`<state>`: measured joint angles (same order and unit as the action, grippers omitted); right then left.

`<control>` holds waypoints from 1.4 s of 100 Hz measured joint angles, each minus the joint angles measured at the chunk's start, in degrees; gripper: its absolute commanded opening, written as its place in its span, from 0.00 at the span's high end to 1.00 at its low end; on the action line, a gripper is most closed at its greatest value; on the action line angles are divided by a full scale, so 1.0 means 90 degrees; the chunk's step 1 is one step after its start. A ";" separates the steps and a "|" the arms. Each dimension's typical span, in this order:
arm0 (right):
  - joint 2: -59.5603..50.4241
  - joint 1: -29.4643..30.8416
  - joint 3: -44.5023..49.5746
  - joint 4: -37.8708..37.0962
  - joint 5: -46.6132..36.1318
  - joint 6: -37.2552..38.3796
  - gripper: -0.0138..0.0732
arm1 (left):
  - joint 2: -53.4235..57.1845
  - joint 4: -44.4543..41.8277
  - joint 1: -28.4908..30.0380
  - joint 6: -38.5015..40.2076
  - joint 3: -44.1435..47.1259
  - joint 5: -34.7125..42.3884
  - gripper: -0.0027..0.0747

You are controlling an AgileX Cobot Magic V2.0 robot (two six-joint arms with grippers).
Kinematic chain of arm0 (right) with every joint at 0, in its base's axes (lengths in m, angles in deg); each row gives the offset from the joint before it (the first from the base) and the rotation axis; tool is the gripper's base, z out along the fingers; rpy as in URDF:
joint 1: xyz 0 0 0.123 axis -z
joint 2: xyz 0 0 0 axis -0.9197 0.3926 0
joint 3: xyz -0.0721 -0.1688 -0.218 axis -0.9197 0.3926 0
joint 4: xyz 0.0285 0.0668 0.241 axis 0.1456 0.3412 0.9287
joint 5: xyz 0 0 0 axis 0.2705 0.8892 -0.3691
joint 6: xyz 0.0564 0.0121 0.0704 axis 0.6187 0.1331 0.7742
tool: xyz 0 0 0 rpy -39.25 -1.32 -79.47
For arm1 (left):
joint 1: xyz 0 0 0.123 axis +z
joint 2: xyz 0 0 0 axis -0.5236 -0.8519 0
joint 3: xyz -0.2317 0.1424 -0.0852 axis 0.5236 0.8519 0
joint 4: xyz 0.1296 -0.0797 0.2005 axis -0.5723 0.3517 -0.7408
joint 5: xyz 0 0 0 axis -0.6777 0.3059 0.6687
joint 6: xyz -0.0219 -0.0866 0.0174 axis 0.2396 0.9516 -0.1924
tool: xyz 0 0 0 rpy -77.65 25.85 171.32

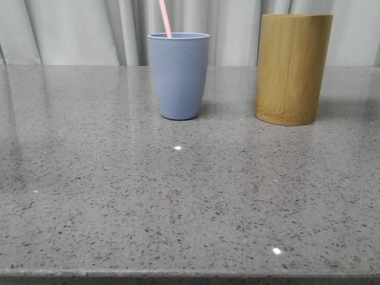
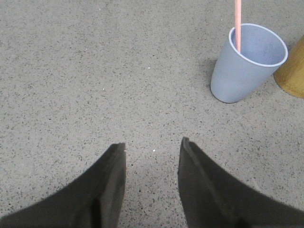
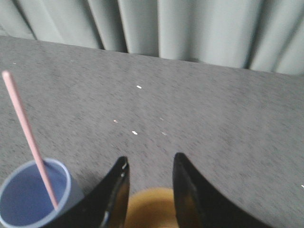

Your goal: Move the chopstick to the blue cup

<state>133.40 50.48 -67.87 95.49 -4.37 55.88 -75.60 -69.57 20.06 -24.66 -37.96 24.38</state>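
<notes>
Grey speckled stone table [image 1: 119,208], glossy, small light glints on surface. Pale grey-green pleated curtain [image 1: 71,29] hangs behind table's far edge, full width.

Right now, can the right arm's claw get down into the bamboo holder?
Probably yes. The right claw is open and empty, directly above the bamboo holder, with nothing between them. The chopstick leans in the blue cup off to the side.
</notes>
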 measured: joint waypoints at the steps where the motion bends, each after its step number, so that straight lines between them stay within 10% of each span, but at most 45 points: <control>1: -0.0098 0.0014 0.0053 -0.0015 -0.0003 0.0000 0.55 | 0.0000 0.0000 0.0000 0.0000 0.0000 0.0001 0.63; 50: -0.3433 0.0328 0.3320 -0.0300 -0.0458 0.0006 0.56 | 0.0581 -0.0040 0.0000 0.0000 0.0685 0.0910 0.69; 78: -0.4909 0.0328 0.4292 -0.0300 -0.0485 0.0006 0.93 | 0.1353 -0.0089 0.0000 0.0000 0.1372 0.1239 0.88; 140: -0.6387 0.0328 0.5356 -0.0303 -0.0594 0.0006 0.91 | 0.2554 -0.0224 0.0000 0.0000 0.2528 0.1731 0.99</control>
<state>75.91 53.43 -19.66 92.76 -9.72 55.93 -52.62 -71.59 20.06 -24.66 -15.21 39.96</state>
